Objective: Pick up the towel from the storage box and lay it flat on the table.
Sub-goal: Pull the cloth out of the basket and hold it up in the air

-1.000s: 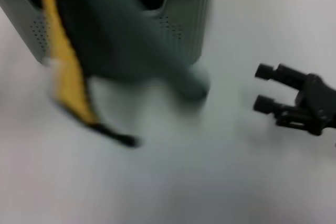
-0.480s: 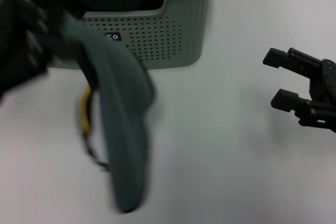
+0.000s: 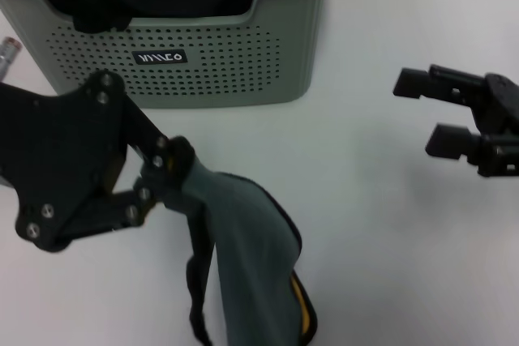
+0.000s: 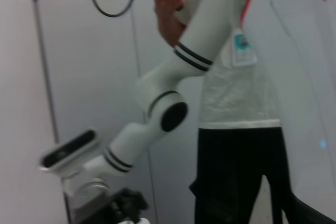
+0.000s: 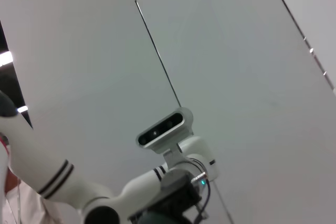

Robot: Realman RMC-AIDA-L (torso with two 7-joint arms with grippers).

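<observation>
Fingers of the left gripper (image 3: 172, 169) pinched the towel (image 3: 247, 265), dangling bunched at lower centre, clear of the box (image 3: 284, 30); right gripper (image 3: 422, 111) waited, spread; next, probably, lowering and spreading it across the tabletop (image 3: 381, 249).

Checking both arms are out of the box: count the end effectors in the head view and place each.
2. The left end effector is in front of the box, gripping the towel. The right end effector hovers open over the table, right of the box.
</observation>
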